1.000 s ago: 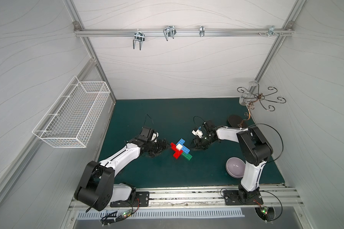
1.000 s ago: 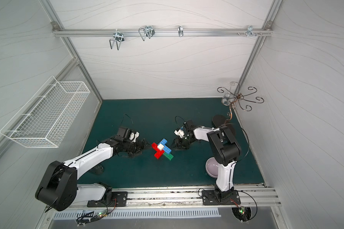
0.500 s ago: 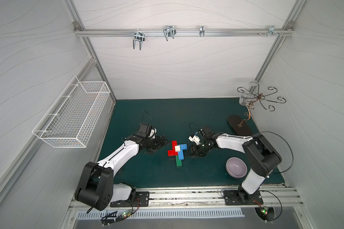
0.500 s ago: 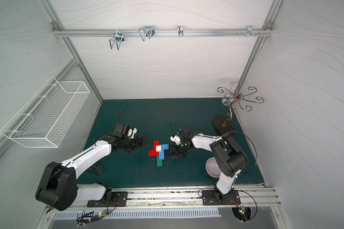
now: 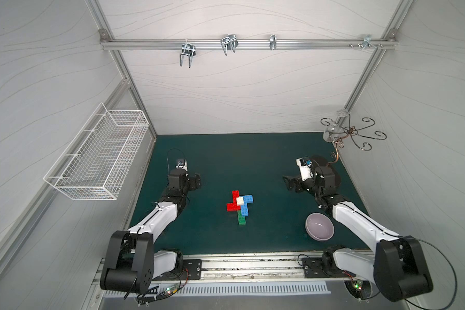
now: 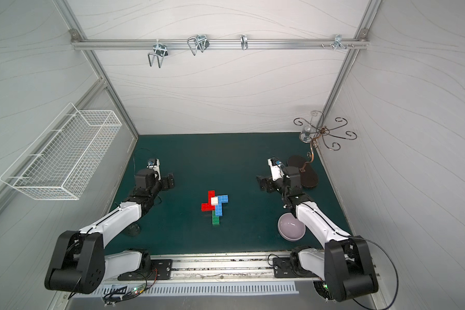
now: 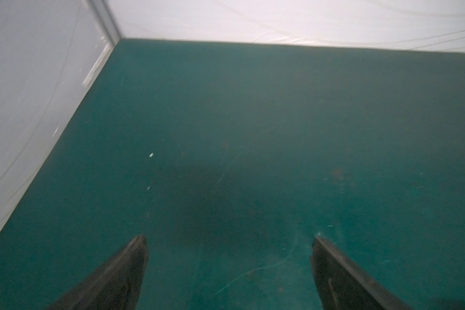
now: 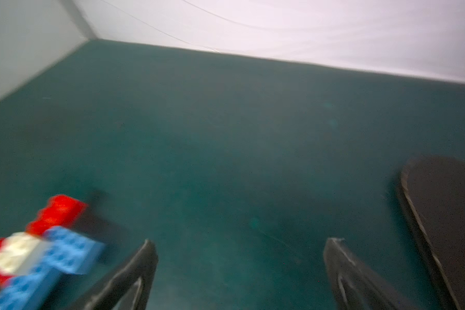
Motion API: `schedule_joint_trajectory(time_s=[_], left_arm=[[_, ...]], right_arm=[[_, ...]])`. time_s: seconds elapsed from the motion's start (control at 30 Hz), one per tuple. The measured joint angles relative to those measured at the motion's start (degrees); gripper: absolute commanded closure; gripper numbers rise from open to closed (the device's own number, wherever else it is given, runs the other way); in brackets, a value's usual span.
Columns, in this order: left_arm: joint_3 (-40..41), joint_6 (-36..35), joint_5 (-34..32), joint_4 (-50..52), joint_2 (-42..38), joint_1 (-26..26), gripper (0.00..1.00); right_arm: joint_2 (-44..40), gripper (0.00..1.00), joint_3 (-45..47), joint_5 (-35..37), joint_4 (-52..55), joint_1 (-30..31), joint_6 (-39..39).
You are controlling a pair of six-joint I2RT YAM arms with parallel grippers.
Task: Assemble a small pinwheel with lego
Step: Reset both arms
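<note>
1. Left gripper (image 7: 230,237): jaws spread wide with only bare mat between them. In both top views it (image 5: 196,182) hangs over the mat's left side, well apart from the build.
2. Right gripper (image 8: 242,241): jaws also wide and holding nothing. In a top view it (image 5: 289,183) sits over the right side, tips turned toward the middle.
3. Nearest item: lilac bowl (image 5: 320,227), upright, just beside the right forearm, near the front edge of the green mat (image 5: 226,161).
4. Pinwheel (image 5: 240,204), also (image 6: 215,205), lies flat at mid-mat between the two arms, touching neither.
   - Long axis runs near to far.
   - Green stem points at the near edge.
   - One red blade points at the back wall.
   - Second red blade points toward the left arm; one blue blade points toward the right arm.
   - Second blue blade runs alongside the stem.
   - White square sits on the centre.
   - Right wrist view shows it (image 8: 38,252) blurred, off to one side of the jaws.
5. Farther back: dark oval base (image 5: 336,175) of a curled metal stand, behind the right gripper.
6. Side wall: white wire basket (image 5: 100,155).
7. Farthest: rail with hooks (image 5: 239,44), high on the back wall.
</note>
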State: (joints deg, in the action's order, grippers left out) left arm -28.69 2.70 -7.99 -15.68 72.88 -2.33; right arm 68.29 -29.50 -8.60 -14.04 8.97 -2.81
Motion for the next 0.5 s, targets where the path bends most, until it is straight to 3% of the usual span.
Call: schedule_joint_trajectory(time_s=[0.1,0.23,0.37,0.5], left_arm=[[2.43,0.07,1.42,-5.95,3.15,2.27,0.05],[6.16,-0.59,2.86,-18.21,7.89,3.21,0.04],[6.93,-0.83,4.00,-26.32,14.86,3.82,0.00],[6.23,-0.85,4.79,-27.04,16.48,4.07,0.00]], right_arm=[[3.26,0.01,5.88,-0.28,-9.70,-6.93,0.48],[13.31,0.01,9.22,-2.73,-23.34,-11.43,3.54],[21.79,0.01,8.44,-3.50,-30.58,-10.21,4.00],[22.40,0.01,5.53,-2.99,-30.97,-7.76,3.32]])
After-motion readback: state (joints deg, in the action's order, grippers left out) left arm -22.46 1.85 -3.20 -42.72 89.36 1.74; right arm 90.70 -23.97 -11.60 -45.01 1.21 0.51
